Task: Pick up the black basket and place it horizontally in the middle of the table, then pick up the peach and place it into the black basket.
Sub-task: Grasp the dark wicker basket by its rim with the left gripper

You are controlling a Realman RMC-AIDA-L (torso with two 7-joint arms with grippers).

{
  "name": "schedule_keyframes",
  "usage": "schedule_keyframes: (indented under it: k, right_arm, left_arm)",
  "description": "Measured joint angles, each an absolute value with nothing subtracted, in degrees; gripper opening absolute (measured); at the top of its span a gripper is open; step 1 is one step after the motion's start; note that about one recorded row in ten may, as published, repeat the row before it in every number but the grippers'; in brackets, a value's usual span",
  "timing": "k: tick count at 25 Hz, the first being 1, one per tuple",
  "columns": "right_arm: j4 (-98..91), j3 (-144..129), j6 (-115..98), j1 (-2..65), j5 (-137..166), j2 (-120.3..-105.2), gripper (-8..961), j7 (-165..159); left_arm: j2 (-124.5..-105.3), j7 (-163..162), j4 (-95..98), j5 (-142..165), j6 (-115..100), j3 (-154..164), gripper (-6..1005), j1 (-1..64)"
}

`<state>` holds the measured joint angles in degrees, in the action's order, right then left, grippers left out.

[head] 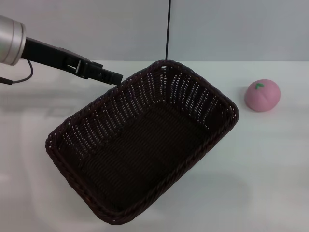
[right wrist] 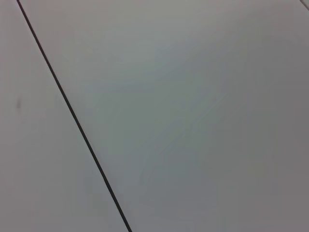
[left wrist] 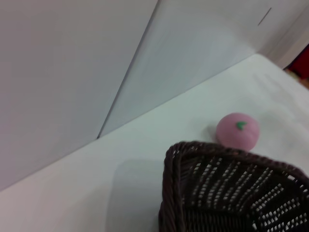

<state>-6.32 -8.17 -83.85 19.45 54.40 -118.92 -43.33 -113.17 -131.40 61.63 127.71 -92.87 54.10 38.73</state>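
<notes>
1. One large rectangular dark brown-black woven basket [head: 145, 145] with openwork sides and a braided rim is seen in the head view, set diagonally, one corner pointing far and centre and the opposite corner near and left of centre.
2. Its interior is seen to hold nothing, and a soft shadow is cast on the wide plain white tabletop [head: 270, 183] to its near right; whether the basket is resting on the surface or raised off it cannot be told.
3. One small round pink toy peach [head: 262, 95] with a green leaf mark is found on the table to the far right, close beside the basket's right corner.
4. The left gripper [head: 115, 77] is seen at the end of a silver-and-black arm reaching in from the far left, its dark tip just beside the basket's far-left rim; whether contact is made cannot be told.
5. How far the left gripper's fingers are spread cannot be told.
6. From the left wrist view, a rounded corner of the basket [left wrist: 231, 193] is seen close up, with the peach [left wrist: 237, 130] just beyond its rim on the table [left wrist: 120, 159] and a plain grey wall [left wrist: 72, 63] behind.
7. The right gripper is not shown in any view; only a pale panel [right wrist: 193, 96] crossed by a thin dark line [right wrist: 72, 116] is recorded by the right wrist camera.
</notes>
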Motion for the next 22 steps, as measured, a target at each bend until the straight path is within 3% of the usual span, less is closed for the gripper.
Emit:
schedule_keyframes:
  k: [22]
  right_arm:
    - [-6.3,-8.2,-83.3,19.7,54.4,-118.92,675,-43.3]
  left_arm:
    - [-115.32,-131.6,60.3,135.6,-91.8,54.1,745,39.1]
